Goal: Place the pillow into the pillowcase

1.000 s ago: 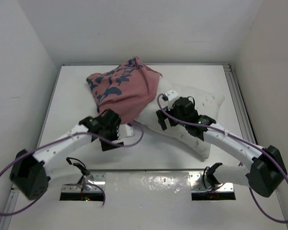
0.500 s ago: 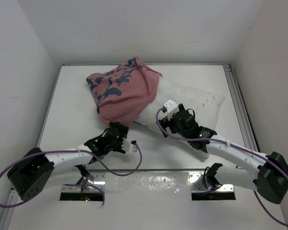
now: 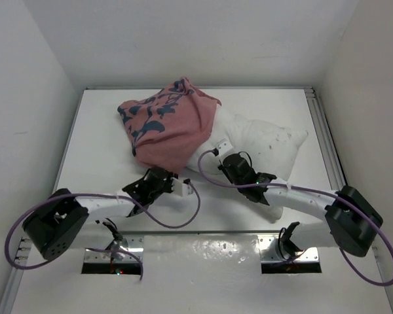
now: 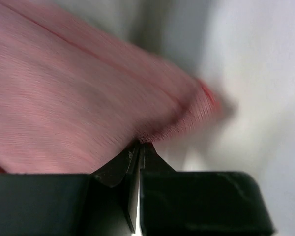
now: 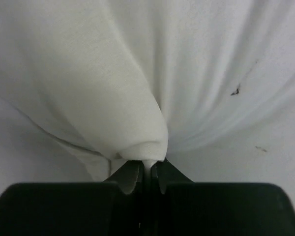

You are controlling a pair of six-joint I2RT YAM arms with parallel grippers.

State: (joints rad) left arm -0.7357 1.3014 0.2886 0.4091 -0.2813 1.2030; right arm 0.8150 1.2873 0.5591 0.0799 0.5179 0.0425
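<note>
The pillowcase (image 3: 165, 124), pale pink with dark blue marks, lies bunched at the back left of the table and covers the left end of the white pillow (image 3: 265, 140), which stretches out to the right. My left gripper (image 3: 158, 173) sits at the pillowcase's near edge. In the left wrist view its jaws (image 4: 139, 145) are shut, with the pink hem (image 4: 78, 98) right at their tips. My right gripper (image 3: 228, 161) is at the pillow's near side, shut on a pinched fold of white pillow fabric (image 5: 148, 164), and the pillow (image 5: 187, 59) fills that view.
The white table (image 3: 98, 157) is closed in by white walls on the left, back and right. A metal rail (image 3: 325, 147) runs along the right edge. Purple cables loop beside both arms near the front.
Both grippers were open and have shut. The left arm has reached in and lowered to the pillowcase's near edge. The right arm has dropped lower against the pillow's near side.
</note>
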